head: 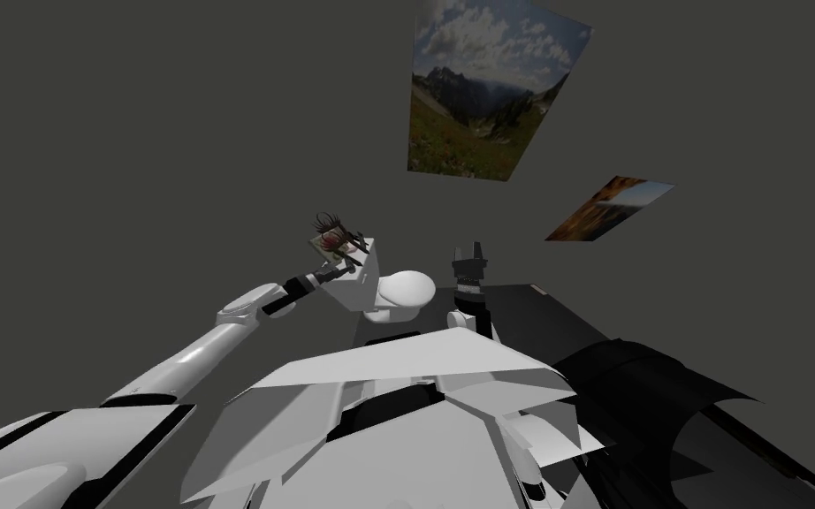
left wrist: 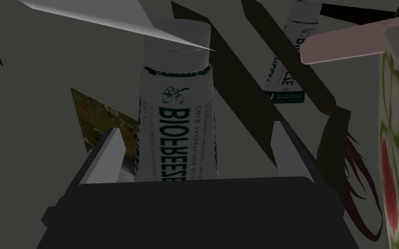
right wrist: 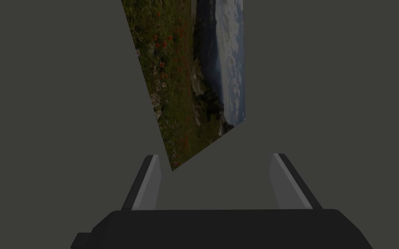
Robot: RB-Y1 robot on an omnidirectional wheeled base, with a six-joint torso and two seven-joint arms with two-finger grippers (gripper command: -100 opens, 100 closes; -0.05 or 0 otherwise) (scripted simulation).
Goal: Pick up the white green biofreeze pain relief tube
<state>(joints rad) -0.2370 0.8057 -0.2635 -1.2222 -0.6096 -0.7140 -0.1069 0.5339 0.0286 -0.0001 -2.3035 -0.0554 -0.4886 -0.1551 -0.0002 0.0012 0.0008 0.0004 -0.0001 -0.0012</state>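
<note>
A white tube (left wrist: 177,116) with dark green BIOFREEZE lettering and a white cap stands between the fingers of my left gripper (left wrist: 196,127). The fingers are open, one finger (left wrist: 107,151) on each side with a gap to the tube. In the head view my left gripper (head: 341,258) reaches over the top of a white toilet tank (head: 354,287). A second tube (left wrist: 291,52) with the same print lies farther off. My right gripper (head: 469,256) is raised beside the toilet, its fingers (right wrist: 281,181) open with nothing between them.
Close beside the left gripper are a box (left wrist: 395,151) with green and red print, dark reddish strands (left wrist: 352,173) and a flat pink piece (left wrist: 345,43). The white toilet bowl (head: 406,290) sits below the tank. A black area (head: 662,389) lies to the right.
</note>
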